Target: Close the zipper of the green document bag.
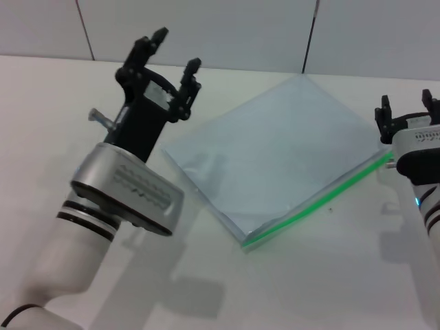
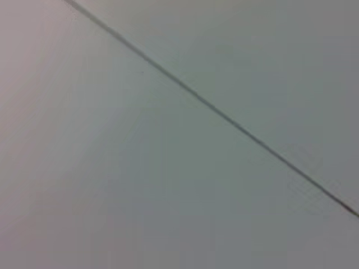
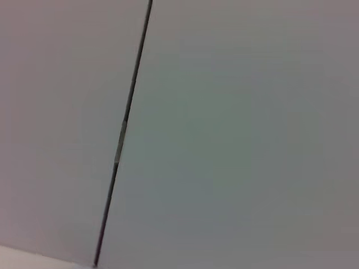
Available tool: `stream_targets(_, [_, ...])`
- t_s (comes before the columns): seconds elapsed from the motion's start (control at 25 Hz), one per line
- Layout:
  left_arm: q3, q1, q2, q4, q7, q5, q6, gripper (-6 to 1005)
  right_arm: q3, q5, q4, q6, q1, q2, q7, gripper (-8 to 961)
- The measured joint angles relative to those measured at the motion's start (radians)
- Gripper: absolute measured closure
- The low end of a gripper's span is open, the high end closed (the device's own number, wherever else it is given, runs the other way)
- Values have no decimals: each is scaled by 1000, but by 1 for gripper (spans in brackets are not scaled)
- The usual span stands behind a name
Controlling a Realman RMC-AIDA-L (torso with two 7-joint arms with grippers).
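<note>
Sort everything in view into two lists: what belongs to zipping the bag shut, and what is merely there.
Belongs to the job:
- flat translucent pale blue-grey plastic document bag
- thin bright green zipper strip along its near-right edge
- left gripper, open, raised beside the bag's left corner
- right gripper, open, by the zipper's far end

Merely there:
- white table
- grey panelled wall

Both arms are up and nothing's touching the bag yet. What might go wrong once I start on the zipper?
1. The bag lies loose on the table; neither the left gripper nor the right gripper pins it, so pulling the zipper may drag it.
2. I cannot make out the slider, so a grasp could miss.
3. Both wrist views show only wall, giving no close-up guidance.
</note>
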Motion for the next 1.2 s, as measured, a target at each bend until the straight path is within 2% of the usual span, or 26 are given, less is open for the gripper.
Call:
stream_targets(0.44, [0, -3, 2, -31, -218, -137, -7, 362, -2, -4, 0, -15, 10, -3, 111, 278])
stream_targets(0.64, [0, -2, 2, -64, -326, -151, -8, 364, -3, -4, 8, -36, 22, -4, 144, 278])
stream_targets(0.84, [0, 1, 3, -116, -446, -152, -8, 441, 3, -3, 5, -42, 29, -4, 149, 278])
stream_targets(1.2, [0, -8, 4, -151, -485, -203, -6, 441, 4, -1, 2, -42, 49, -4, 150, 278])
